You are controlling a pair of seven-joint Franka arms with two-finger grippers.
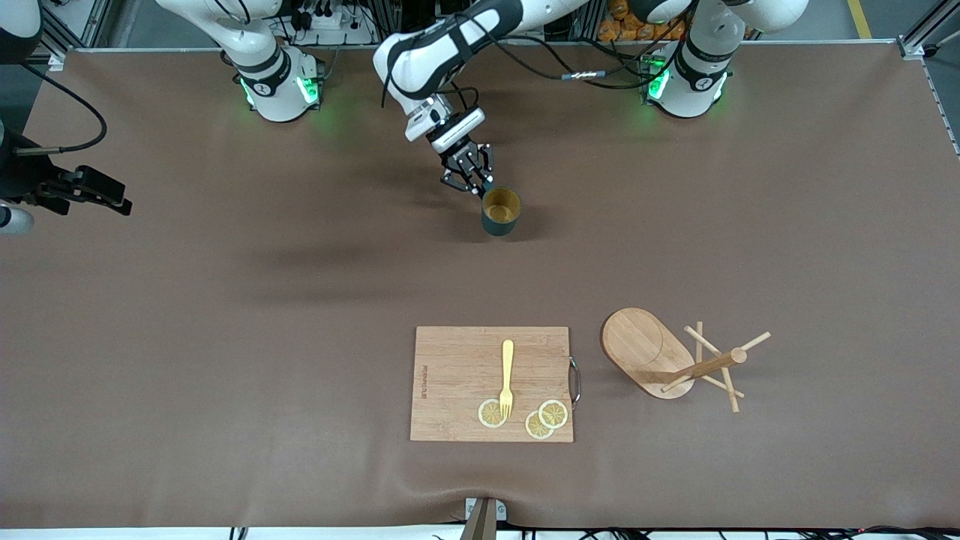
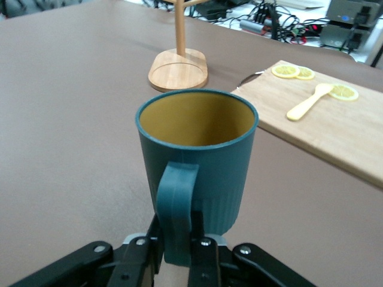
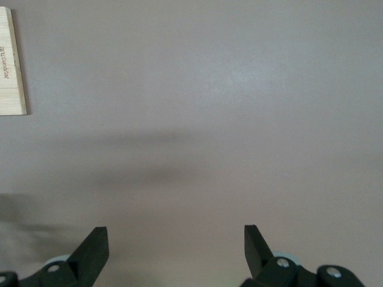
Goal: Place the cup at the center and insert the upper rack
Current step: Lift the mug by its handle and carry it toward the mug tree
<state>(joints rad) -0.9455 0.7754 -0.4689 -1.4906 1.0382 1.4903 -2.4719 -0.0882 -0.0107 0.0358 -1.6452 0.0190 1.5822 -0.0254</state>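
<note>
A: Holding the cup [image 2: 196, 161] by its handle, the left gripper [image 1: 471, 178] is clamped tight; the mug is held upright above the table [image 1: 225, 300], farther from the front camera than the cutting board [image 1: 457, 375]

B: Keep hold of the mug, then carry it toward the rack. The right gripper [image 3: 176, 251] waits spread wide at its end; the upper rack [image 1: 660, 356] stands beside the board

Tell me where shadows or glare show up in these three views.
Front view: soft arm shadows lie across the brown table beside the cup; green lights glow at both arm bases. Left wrist view: even light, a faint shadow inside the cup. Right wrist view: a mild bright patch and a blurred dark shadow band on the table.
</note>
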